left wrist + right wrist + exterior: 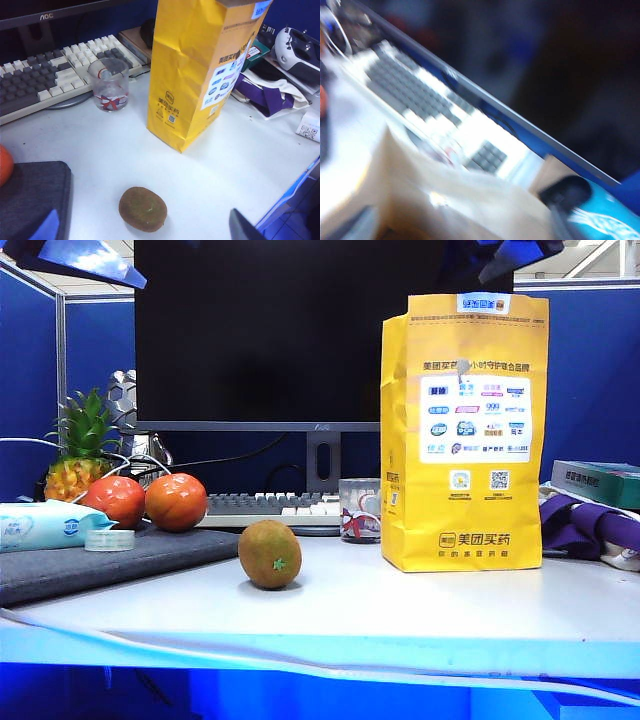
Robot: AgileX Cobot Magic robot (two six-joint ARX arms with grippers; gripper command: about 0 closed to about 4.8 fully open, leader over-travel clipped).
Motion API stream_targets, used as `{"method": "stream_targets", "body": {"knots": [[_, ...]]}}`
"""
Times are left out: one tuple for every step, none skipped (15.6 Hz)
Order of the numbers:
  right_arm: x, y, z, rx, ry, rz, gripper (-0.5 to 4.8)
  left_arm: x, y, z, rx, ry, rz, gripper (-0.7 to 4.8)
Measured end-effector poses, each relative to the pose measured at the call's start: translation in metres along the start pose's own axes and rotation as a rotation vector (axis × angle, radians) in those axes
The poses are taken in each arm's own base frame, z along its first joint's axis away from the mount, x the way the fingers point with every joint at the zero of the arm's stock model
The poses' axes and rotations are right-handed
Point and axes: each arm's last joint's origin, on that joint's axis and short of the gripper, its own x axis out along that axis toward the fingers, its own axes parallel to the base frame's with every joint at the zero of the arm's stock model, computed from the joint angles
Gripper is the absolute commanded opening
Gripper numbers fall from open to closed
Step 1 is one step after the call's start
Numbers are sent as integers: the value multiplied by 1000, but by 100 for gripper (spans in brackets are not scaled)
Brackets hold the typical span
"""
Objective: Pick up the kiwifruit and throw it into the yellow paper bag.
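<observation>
Right pincer above yellow bag; left pincer apart.

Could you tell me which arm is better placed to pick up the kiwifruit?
Left: the kiwifruit lies just ahead of the open left gripper. The right gripper, in its blurred view, looks over the yellow paper bag, not the kiwifruit.
</observation>
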Motion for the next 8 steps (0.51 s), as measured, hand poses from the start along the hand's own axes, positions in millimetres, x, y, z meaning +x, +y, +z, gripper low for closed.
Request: {"method": "stream_targets", "body": {"knots": [[-1, -1, 3, 25, -12, 1, 479, 0, 0, 0, 0, 0, 0, 479], [-11, 0, 8, 71, -37, -3, 479, -4, -1, 1, 35, -11, 3, 479], [-24, -1, 16, 99, -70, -13, 479, -13, -4, 4, 71, -34, 17, 479], [-58, -1, 34, 129, -164, -41, 479, -40, -12, 12, 148, -122, 76, 479], [-94, -2, 50, 126, -275, -80, 479, -71, -21, 21, 210, -246, 168, 479], [-118, -1, 60, 115, -346, -100, 479, -88, -25, 26, 233, -317, 215, 479], [-160, 4, 70, 95, -443, -129, 479, -116, -34, 28, 254, -415, 284, 479], [-193, 11, 74, 90, -503, -136, 479, -137, -41, 24, 273, -477, 330, 479]]}}
